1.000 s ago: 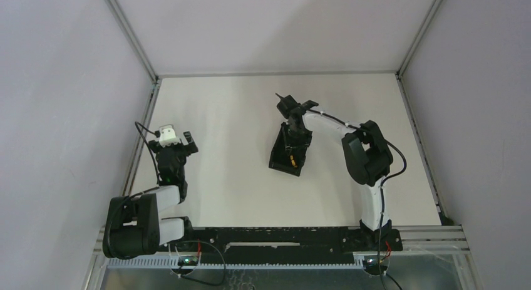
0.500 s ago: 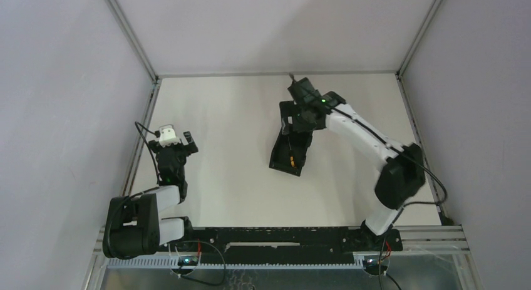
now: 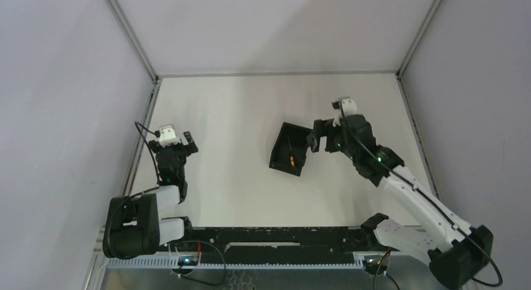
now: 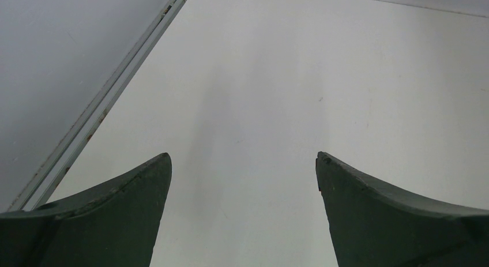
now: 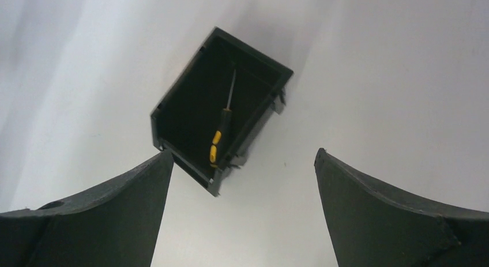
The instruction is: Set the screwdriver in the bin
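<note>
The black bin (image 3: pixel 283 139) lies at an angle on the white table, mid-right. Inside it lies the screwdriver (image 3: pixel 292 159), black-and-yellow handle toward the near end. In the right wrist view the bin (image 5: pixel 187 111) sits ahead and left of centre. The screwdriver (image 5: pixel 217 142) lies along its right wall, silver shaft pointing away. My right gripper (image 3: pixel 313 137) hangs just right of the bin, open and holding nothing (image 5: pixel 243 153). My left gripper (image 3: pixel 177 140) rests open near the table's left edge, with only bare table between its fingers (image 4: pixel 243 156).
A metal frame rail (image 3: pixel 143 146) runs along the left table edge, close to the left gripper, and shows in the left wrist view (image 4: pixel 109 100). Grey walls enclose the table at the back and sides. A second rail (image 3: pixel 419 146) borders the right edge.
The right arm left its place over the bin, swung past the bin's far end and came back to its right side, jaws opening wide. The screwdriver stayed in the bin. The left arm is still.
</note>
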`<control>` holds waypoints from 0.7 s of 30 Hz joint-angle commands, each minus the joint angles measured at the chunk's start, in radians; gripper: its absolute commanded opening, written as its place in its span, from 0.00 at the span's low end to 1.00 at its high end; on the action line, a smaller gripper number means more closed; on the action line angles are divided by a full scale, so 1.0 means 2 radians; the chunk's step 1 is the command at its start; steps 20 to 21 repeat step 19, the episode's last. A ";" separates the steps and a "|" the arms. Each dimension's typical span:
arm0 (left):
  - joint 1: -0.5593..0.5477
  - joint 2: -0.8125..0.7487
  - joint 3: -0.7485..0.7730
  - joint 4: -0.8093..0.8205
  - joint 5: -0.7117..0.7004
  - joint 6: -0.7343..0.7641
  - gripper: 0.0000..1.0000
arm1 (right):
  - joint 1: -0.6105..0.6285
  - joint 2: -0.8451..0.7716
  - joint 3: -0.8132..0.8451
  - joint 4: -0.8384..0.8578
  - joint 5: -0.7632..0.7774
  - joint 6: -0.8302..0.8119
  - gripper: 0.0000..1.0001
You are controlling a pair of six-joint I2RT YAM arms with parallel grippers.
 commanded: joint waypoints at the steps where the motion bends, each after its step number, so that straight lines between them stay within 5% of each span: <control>1: -0.004 0.000 0.022 0.017 -0.002 0.008 1.00 | -0.016 -0.082 -0.095 0.112 0.021 0.004 1.00; 11: -0.004 0.000 0.021 0.017 -0.002 0.008 1.00 | -0.030 -0.180 -0.269 0.188 0.069 0.035 1.00; 21: -0.004 -0.001 0.021 0.017 -0.002 0.008 1.00 | -0.030 -0.188 -0.308 0.218 0.077 0.039 1.00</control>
